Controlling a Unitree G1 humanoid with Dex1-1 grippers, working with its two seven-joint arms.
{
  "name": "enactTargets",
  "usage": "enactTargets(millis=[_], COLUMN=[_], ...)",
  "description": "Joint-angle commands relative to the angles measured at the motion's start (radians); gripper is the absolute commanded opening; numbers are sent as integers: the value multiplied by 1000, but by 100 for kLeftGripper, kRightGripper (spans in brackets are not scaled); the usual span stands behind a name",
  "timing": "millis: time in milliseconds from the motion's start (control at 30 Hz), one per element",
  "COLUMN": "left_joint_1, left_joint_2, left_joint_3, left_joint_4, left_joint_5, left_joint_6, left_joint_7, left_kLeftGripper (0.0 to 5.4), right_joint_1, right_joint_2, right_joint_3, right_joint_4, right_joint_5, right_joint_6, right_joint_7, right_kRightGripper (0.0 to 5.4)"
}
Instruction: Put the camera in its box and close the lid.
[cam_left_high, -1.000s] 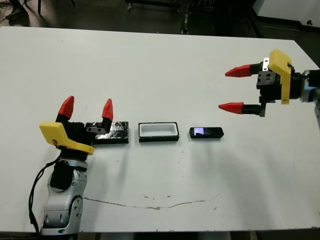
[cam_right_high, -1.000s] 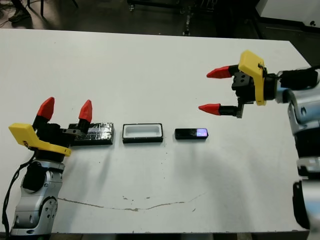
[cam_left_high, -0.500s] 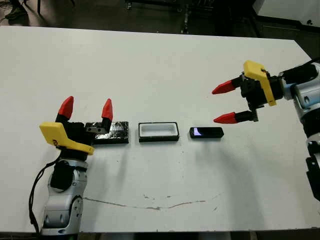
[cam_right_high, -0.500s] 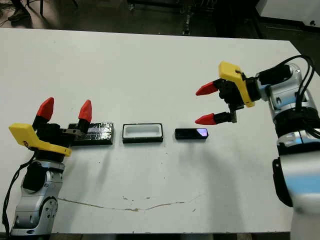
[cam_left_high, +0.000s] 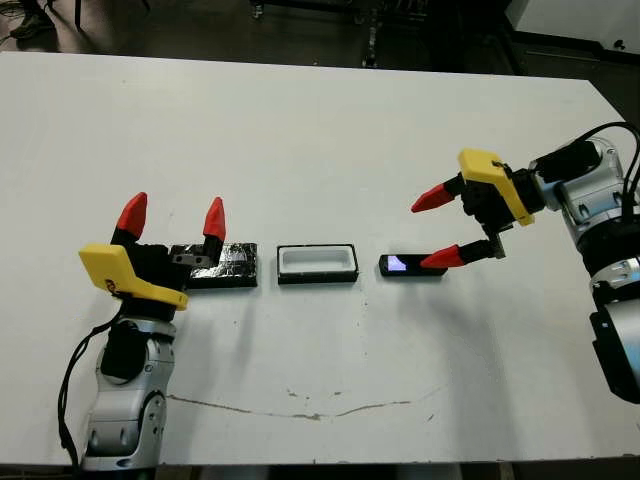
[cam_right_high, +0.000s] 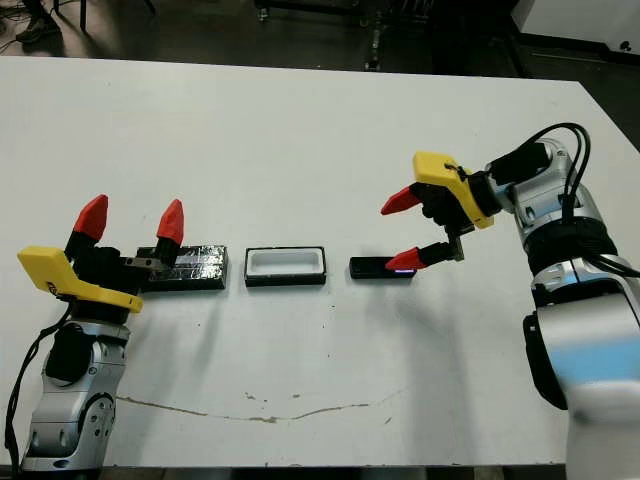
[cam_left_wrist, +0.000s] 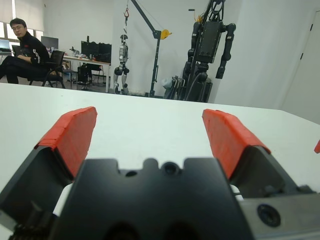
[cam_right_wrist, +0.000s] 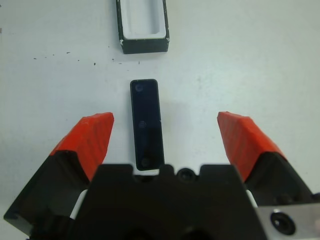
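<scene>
Red-tipped right gripper (cam_left_high: 440, 228) spread wide over black camera (cam_left_high: 411, 265) lying flat just right of white-lined box (cam_left_high: 317, 262); left gripper (cam_left_high: 174, 215) likewise spread, beside glossy lid (cam_left_high: 234, 266) left of box.

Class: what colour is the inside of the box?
White: the box is black outside with a white lining, clearest in the right wrist view.

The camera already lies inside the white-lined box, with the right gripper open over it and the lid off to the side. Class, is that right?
Not quite. The camera lies on the table beside the box, not inside it, as the left eye view shows. The right gripper is open over it, and the lid lies aside.
</scene>
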Motion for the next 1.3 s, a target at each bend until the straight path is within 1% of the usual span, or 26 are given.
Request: enactTargets(millis=[33,267,333,500,600,800,933,1033,1100,1200,1300], left_joint_1=[1,-1,-2,-2,-2,0,1,1,2,2,3], left_joint_2=[2,3,3,4,5,4,4,3,2,1,4], left_joint_3=[-1,-2,-1,0,-1,0,0,-1,0,0,-1], left_joint_4=[1,-2,-1,-5,-2,-4,-2,-1,-1,0,0], left_joint_5=[6,10,7,5,6,5,5,3,0,0,7], left_joint_6=[10,13,11,18,14,15,11,8,11,11,13], left_joint_7=[3,6,4,4,2,4,1,-1,-1,1,4], left_kLeftGripper=[540,540,540,540,540,540,540,540,540,540,540], right_joint_1=[13,28,31,51,59,78,100,106,110,118,124], right_joint_2=[5,14,19,20,25,28,24,26,26,25,25], right_joint_3=[4,21,21,17,17,22,23,23,21,18,18], right_joint_4=[-5,1,6,-8,-8,-21,-48,-57,-59,-64,-69], right_joint_5=[-12,-38,-39,-42,-42,-55,-56,-54,-53,-50,-48], right_joint_6=[0,19,37,11,32,45,-1,17,21,7,7], right_joint_7=[4,-17,-13,-23,-22,-39,-55,-53,-56,-63,-61], right_kRightGripper=[539,539,539,539,539,539,539,539,518,482,430])
